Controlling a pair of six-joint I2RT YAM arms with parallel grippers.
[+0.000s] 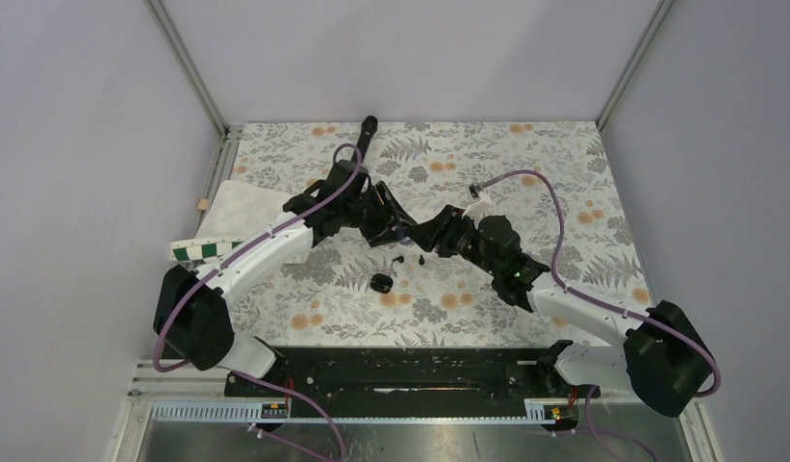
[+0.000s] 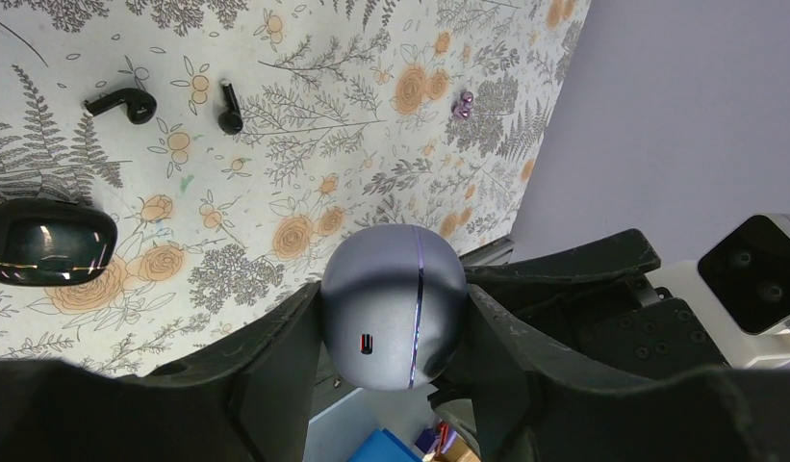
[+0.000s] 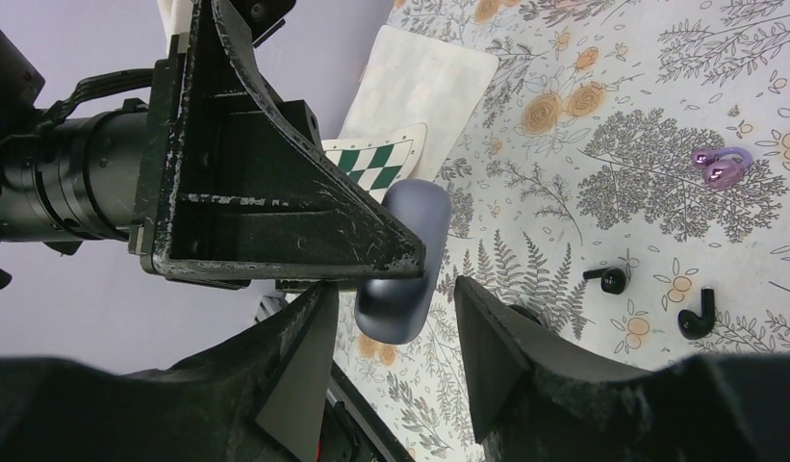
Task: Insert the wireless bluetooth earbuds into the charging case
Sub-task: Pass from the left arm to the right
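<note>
Carefully: your left gripper (image 2: 395, 322) pinches a slick grey case (image 2: 391, 279), and your right gripper (image 3: 393, 294) gapes empty around it. A clumsy squeeze could pop it onto the earbuds (image 2: 121, 103) and black charging case (image 2: 49, 241) lying on the table (image 2: 304, 144).

We see a grey-blue pod (image 2: 395, 306) pinched in the left gripper (image 2: 391, 294). Ahead of it a small purple object (image 2: 462, 104) lies on the flowered cloth (image 2: 304, 173); a checkered card (image 1: 203, 250) sits well to its left.
</note>
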